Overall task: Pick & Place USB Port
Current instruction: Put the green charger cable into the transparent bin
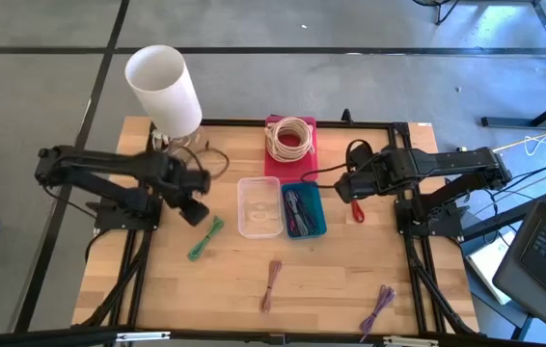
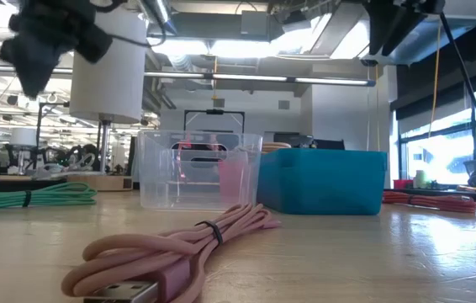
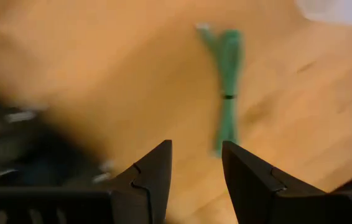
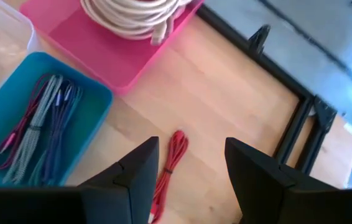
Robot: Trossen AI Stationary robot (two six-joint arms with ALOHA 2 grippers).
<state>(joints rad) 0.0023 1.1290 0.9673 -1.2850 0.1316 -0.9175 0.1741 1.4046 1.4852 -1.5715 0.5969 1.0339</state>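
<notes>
A: What takes up the most room on the wooden table (image 1: 341,280)?

B: Both arms. The left gripper (image 3: 194,171) hangs above the left half with its fingers spread and empty; the right gripper (image 4: 188,165) hangs near the right edge, also parted and empty.

A: And then?

B: A white cylinder (image 1: 164,89) at the far left corner, and a pink tray (image 4: 111,53) of coiled white cable (image 4: 138,12) at the far edge. In the middle, a clear bin (image 1: 259,206) touches a blue bin (image 1: 315,226) that holds bundled cables.

A: Where are the loose USB cables?

B: The green cable (image 3: 227,87) lies on the near side of the left gripper, left of the clear bin. The red cable (image 4: 168,168) lies below the right gripper. A pink cable (image 2: 179,252) and a purple cable (image 1: 379,306) lie by the near edge.
</notes>
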